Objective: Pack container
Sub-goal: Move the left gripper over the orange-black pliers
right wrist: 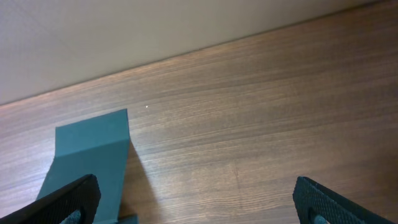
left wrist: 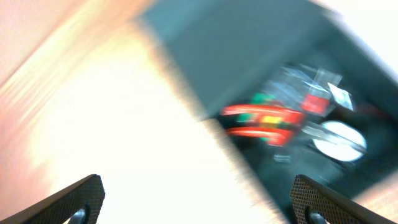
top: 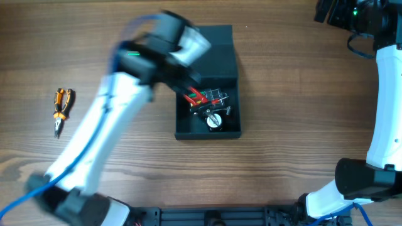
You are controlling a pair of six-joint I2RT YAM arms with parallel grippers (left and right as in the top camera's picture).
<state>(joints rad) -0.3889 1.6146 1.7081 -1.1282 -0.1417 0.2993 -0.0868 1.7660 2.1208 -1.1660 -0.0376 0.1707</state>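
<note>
The dark teal-grey container lies open in the middle of the table, its flap lid folded back. Inside it are red-handled pliers, a clear packet and a round silver item. My left gripper is blurred over the container's left edge in the overhead view. In the left wrist view it is open and empty, with the container and the red pliers ahead. My right gripper is open and empty at the far right, facing the lid.
Orange-handled pliers lie on the wood table at the left. The right arm runs along the right edge. A pale wall borders the table beyond the container in the right wrist view.
</note>
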